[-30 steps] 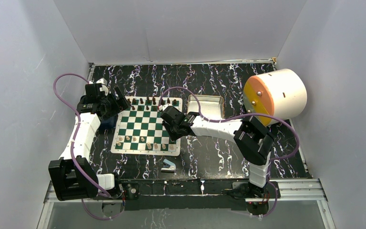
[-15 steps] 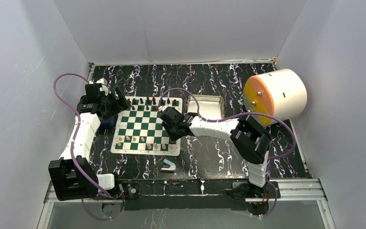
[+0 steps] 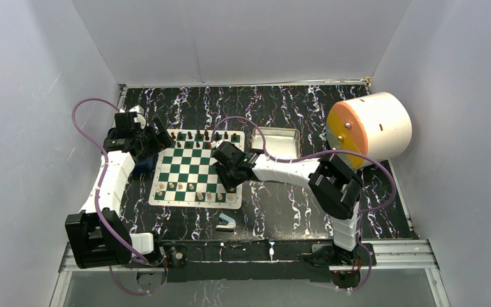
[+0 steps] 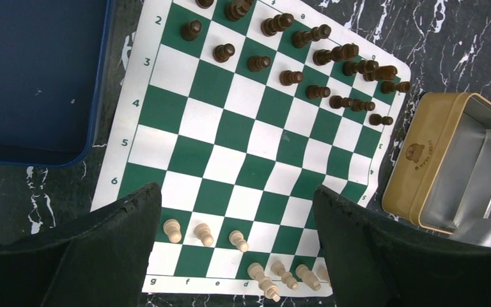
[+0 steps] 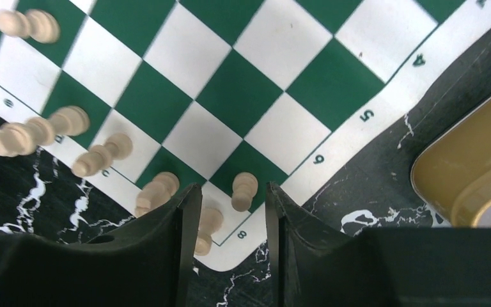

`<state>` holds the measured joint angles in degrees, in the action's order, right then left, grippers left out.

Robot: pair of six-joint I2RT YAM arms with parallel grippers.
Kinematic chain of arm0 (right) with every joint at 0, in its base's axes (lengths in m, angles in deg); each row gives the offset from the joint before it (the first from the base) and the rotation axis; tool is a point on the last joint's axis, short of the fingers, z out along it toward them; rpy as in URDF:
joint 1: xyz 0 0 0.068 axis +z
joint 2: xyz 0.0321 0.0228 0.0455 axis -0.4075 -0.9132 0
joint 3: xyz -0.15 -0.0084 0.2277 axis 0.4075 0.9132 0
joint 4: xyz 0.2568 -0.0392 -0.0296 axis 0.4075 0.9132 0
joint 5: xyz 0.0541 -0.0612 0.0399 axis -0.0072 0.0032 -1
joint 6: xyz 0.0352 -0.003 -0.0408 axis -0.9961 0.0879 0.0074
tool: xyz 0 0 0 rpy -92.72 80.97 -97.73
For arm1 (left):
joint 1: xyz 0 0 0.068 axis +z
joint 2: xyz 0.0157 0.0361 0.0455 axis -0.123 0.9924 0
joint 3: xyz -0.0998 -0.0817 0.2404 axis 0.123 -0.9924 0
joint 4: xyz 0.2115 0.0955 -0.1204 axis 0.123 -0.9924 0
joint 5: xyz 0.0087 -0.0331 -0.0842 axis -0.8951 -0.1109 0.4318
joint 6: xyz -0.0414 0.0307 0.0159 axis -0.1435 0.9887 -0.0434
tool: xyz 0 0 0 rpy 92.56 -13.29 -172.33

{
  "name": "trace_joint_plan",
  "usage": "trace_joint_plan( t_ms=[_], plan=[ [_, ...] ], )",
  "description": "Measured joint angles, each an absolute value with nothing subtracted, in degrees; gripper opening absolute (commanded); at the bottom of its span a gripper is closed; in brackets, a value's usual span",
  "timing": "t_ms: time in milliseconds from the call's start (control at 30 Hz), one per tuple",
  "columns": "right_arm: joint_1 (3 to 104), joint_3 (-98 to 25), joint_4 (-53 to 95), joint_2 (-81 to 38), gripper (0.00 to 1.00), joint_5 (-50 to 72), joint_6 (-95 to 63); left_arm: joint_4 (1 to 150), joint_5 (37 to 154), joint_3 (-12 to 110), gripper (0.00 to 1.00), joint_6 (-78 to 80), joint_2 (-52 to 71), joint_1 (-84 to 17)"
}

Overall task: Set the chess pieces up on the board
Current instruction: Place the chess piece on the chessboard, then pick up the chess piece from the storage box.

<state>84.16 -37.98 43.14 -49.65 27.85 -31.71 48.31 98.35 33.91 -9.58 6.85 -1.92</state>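
Numerals 2 to 6 are printed down the cream border of the board (image 4: 230, 128) in the left wrist view, with the letters g, f, e and d along its near edge. In the right wrist view 4, 5, 6 and 8 can be read. A small bear emblem with print too small to read is stamped on the gold side of the open tin (image 4: 422, 160) just beside the board.

The board is laid flat on a black table (image 3: 294, 204) veined with white, closed in by pale grey walls (image 3: 230, 38). The dark chess pieces (image 4: 288, 77) are ranged along its far rows, the pale ones along the near rows. A blue tray (image 4: 32, 77) is set at its left.

The left gripper (image 4: 235, 192) is held wide apart above the board, with nothing in it. The right gripper (image 5: 231, 188) is parted a little around a pale pawn (image 5: 244, 190) standing on a green edge square, with a gap seen on each side.
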Motion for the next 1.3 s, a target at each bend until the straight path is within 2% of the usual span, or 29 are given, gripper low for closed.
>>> trace_joint_plan(
  t_ms=[200, 333, 467, 567, 667, 733, 1167, 1300],
  plan=[
    [84.2, -41.8, 44.4, -49.5, 0.63, 27.9, -31.5, 47.1, 94.7, 34.6, 0.82, -8.6, 7.6, -1.9],
    [84.2, -42.9, 45.7, -47.3, 0.70, 27.8, -31.5, 45.9, 88.0, 36.7, 0.81, -8.0, 9.4, -1.9],
    [84.2, -42.3, 45.8, -41.1, 0.75, 27.2, -31.5, 44.9, 78.1, 40.4, 0.82, -7.8, 12.7, -1.9],
    [84.2, -40.8, 44.8, -34.9, 0.85, 26.5, -31.5, 45.3, 71.1, 42.5, 0.81, -6.7, 15.4, -1.9],
    [84.2, -38.8, 43.4, -29.3, 0.90, 25.9, -31.5, 46.1, 66.4, 44.5, 0.77, -3.7, 18.5, -1.8],
    [84.2, -37.4, 42.4, -27.0, 0.98, 25.9, -31.5, 46.7, 64.9, 46.0, 0.74, -2.0, 20.8, -1.1],
    [84.2, -27.7, 36.3, -15.3, 0.99, 26.5, -31.2, 51.0, 66.6, 49.1, 0.47, 1.0, 34.9, 6.9],
    [84.2, -27.5, 34.8, -14.9, 0.99, 27.1, -30.6, 51.1, 67.4, 49.1, 0.45, 1.6, 37.3, 7.3]
  ],
)
